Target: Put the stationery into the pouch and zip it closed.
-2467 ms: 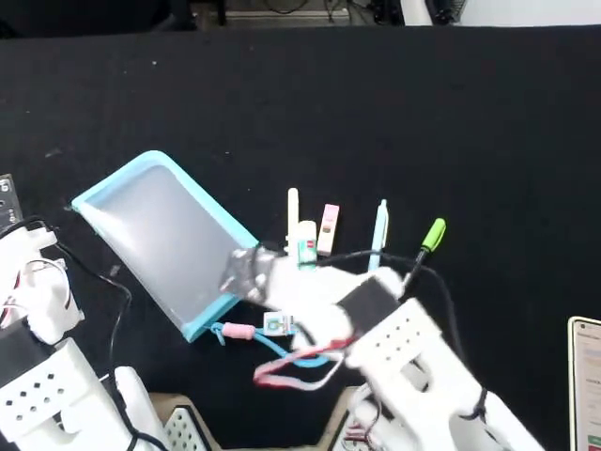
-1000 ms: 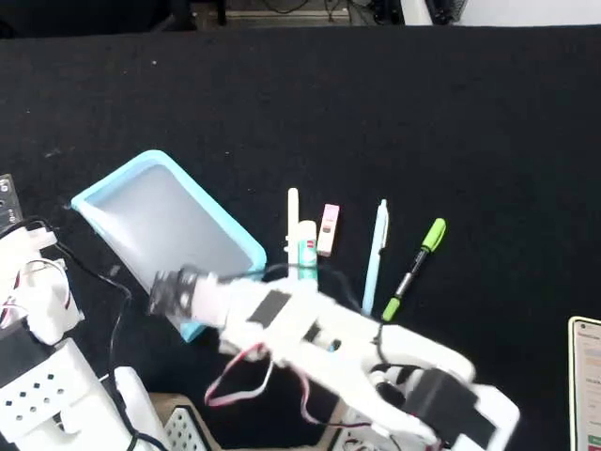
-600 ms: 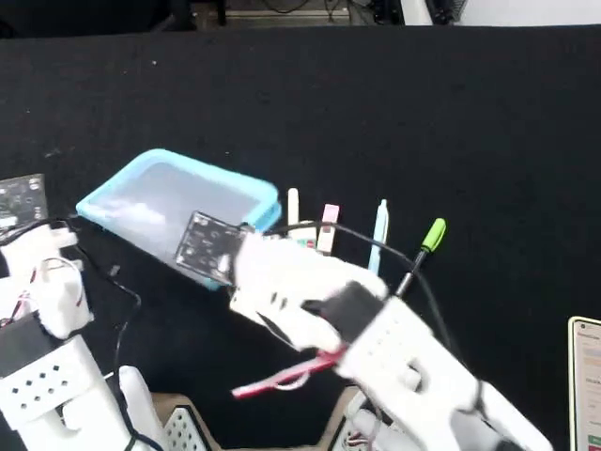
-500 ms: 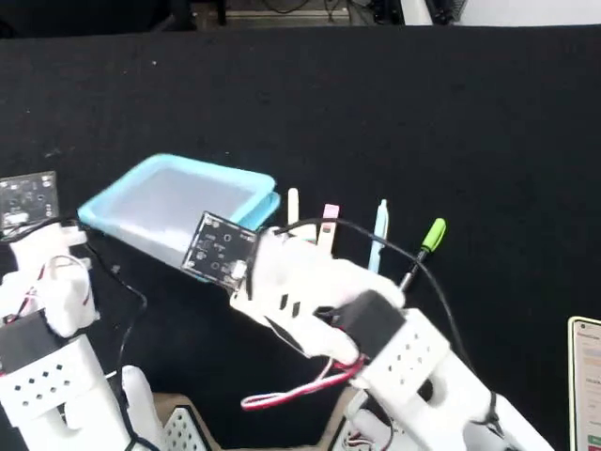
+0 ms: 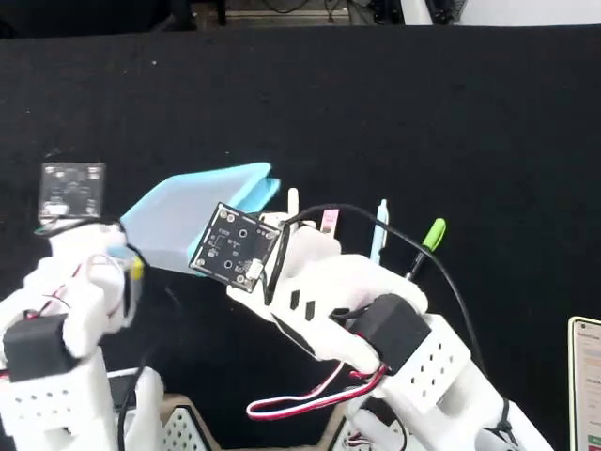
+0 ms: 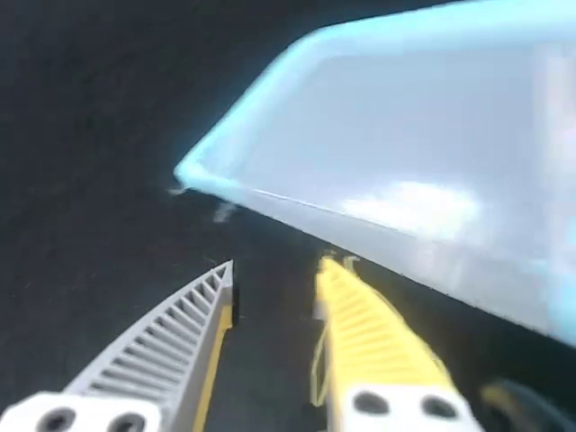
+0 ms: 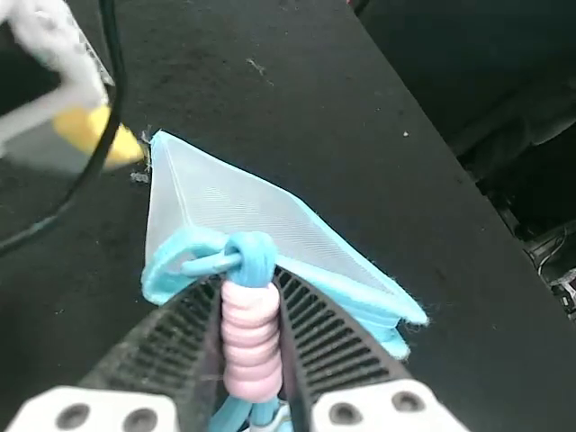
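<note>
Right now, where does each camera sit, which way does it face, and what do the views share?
High view: fixed above the black table, looking down; both arms rise from the near edge, the pouch tilted up between them, the green marker lying nearby.
Left wrist view: on the left wrist, looking past the open left gripper at the pouch's corner.
Right wrist view: on the right wrist, looking along the right gripper, shut on the pink zipper pull, over the pouch.
Shared: all three show the pouch.
</note>
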Available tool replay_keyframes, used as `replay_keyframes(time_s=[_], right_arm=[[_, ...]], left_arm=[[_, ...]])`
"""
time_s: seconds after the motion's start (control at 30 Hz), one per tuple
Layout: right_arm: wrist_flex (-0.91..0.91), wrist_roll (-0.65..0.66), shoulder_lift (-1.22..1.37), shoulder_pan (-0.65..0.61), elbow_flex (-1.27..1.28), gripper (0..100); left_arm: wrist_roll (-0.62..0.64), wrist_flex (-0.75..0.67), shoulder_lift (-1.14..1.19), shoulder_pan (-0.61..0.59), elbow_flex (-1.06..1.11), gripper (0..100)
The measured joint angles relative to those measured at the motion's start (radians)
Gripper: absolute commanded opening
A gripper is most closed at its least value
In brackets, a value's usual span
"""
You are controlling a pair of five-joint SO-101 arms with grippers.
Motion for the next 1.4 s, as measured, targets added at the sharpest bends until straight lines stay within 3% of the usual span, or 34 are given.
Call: replay_keyframes(time_s=[0.17,0.37,0.5,0.6,0.87,1.03,1.23,1.4], right_arm=[[0.0,0.0,0.0,0.002,0.0,1.1],[0.0,0.0,0.0,0.002,0.0,1.1],[0.0,0.0,0.0,0.002,0.0,1.1],[0.0,0.0,0.0,0.002,0.0,1.1],[0.0,0.0,0.0,0.002,0.0,1.1],[0.0,0.0,0.0,0.002,0.0,1.1],[0.0,0.0,0.0,0.002,0.0,1.1],[0.0,0.0,0.0,0.002,0.0,1.1]], left_arm=[[0.097,0.133,-0.011,0.16,-0.184,18],[0.23,0.149,-0.011,0.264,-0.227,19],[0.249,0.149,-0.011,0.319,-0.227,19],[0.261,0.149,-0.011,0.336,-0.227,19],[0.48,0.15,-0.011,0.339,-0.249,19],[0.503,0.15,-0.011,0.354,-0.249,19],[0.505,0.15,-0.011,0.54,-0.249,19],[0.506,0.109,-0.011,0.52,-0.249,19]])
